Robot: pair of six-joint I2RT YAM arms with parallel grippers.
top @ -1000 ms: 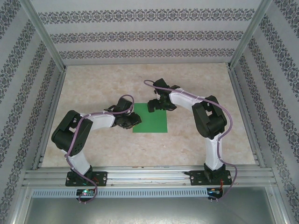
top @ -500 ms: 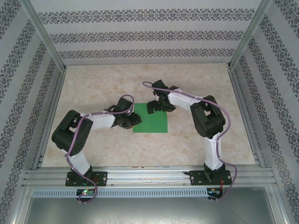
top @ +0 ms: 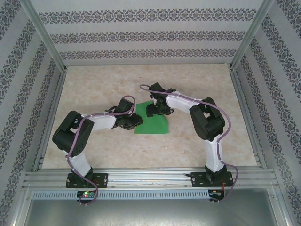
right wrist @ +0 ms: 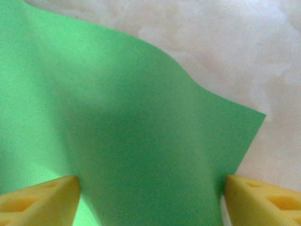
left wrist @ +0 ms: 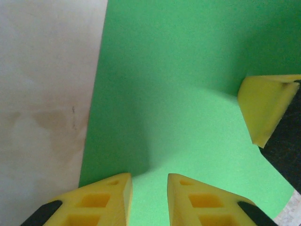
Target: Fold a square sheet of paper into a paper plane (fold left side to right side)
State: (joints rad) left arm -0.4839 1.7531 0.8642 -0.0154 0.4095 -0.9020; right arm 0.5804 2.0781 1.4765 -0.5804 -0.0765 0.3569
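The square sheet of paper (top: 154, 126) is bright green and lies on the table between the two arms. My left gripper (top: 136, 121) presses down on its left part. In the left wrist view its fingertips (left wrist: 123, 181) stand a little apart, with flat paper (left wrist: 160, 70) under the gap and nothing gripped. My right gripper (top: 151, 110) is at the sheet's far edge. Its jaws stand wide, and the paper (right wrist: 122, 103) bulges up in a wave between them (right wrist: 150, 197). One of the right gripper's yellow fingers (left wrist: 263, 106) is in the left wrist view. The paper plane is out of view.
The beige marbled table (top: 202, 84) is bounded by aluminium rails and patterned walls on three sides. The arm bases are bolted on the near rail (top: 150, 178). Bare tabletop lies beyond and to both sides of the sheet.
My right gripper has slid left along the sheet's far edge and its jaws have narrowed. The paper's far right part now buckles upward. The left gripper has stayed put.
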